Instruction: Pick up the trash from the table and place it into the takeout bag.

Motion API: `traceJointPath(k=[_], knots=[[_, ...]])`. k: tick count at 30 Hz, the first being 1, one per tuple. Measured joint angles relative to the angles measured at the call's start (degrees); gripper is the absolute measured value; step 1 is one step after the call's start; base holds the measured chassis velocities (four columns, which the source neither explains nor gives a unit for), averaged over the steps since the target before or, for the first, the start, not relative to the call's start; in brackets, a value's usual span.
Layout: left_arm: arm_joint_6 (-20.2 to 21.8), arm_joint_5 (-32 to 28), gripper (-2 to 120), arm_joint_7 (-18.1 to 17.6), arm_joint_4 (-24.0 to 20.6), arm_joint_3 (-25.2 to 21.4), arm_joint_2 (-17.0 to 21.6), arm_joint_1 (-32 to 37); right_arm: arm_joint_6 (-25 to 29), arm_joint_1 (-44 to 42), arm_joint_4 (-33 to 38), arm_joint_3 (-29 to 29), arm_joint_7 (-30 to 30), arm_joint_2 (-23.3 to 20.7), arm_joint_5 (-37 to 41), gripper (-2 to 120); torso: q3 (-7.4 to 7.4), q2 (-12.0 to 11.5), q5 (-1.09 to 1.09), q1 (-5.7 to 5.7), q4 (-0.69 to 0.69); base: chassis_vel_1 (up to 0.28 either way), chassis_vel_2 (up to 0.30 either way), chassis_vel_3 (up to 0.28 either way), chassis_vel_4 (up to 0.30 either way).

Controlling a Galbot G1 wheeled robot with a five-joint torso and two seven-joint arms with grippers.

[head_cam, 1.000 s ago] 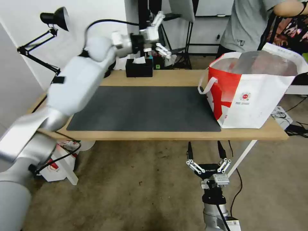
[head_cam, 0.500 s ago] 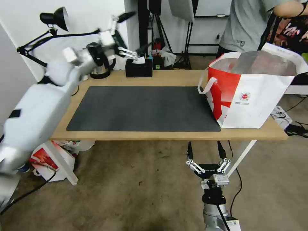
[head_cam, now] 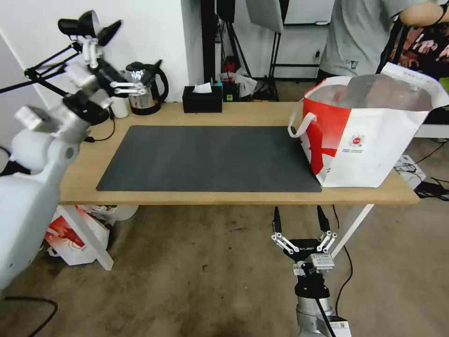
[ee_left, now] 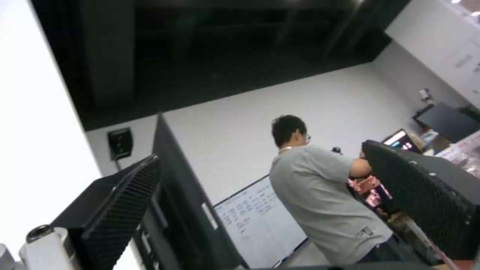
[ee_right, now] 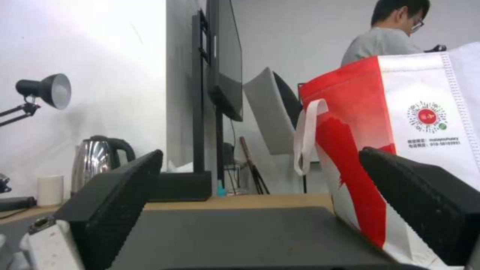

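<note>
While the takeout bag [head_cam: 369, 131], round red logo facing front, sits at the table's [head_cam: 243, 196] right end, left gripper [head_cam: 119, 58] hangs spread over far-left corner; right gripper [head_cam: 304, 224] splayed below front edge, both empty.

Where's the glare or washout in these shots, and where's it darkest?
Left wrist view: one side wall washed out white, ceiling nearly black. Head view: sheen on the foil lining of the takeout bag, even light on the table. Right wrist view: bright wall behind the kettle, highlights on its steel.
</note>
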Motion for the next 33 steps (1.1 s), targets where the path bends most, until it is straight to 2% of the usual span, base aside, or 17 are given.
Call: traceJointPath(k=[6,15,22,30,33], knots=[[-0.17,-0.53,100,-1.55,-4.83,-5.94,-3.91,9.54,0.00,0.00,0.00,0.00,0.00,0.00,0.00,100,0.00,0.00,0.01,0.00,-0.01,0.000,0.000,0.000,0.000],[-0.63,0.28,100,-2.82,-8.60,-9.43,-10.82,16.35,0.00,0.00,0.00,0.00,0.00,0.00,0.00,100,0.01,0.00,0.01,0.01,-0.01,0.000,0.000,0.000,0.000],[-1.47,1.65,100,-4.49,-10.68,-12.60,-14.04,19.91,0.00,0.00,0.00,0.00,0.00,0.00,0.00,100,0.01,0.00,0.01,0.00,0.00,0.000,0.000,0.000,0.000],[-2.27,3.45,100,-5.40,-15.29,-16.79,-20.69,27.17,0.00,0.00,0.00,0.00,0.00,0.00,0.00,100,0.01,0.00,0.01,0.01,-0.01,0.000,0.000,0.000,0.000],[-2.52,3.62,100,-5.60,-16.41,-17.58,-22.01,29.16,0.00,0.00,0.00,0.00,0.00,0.00,0.00,100,0.01,0.00,0.01,0.01,-0.01,0.000,0.000,0.000,0.000]])
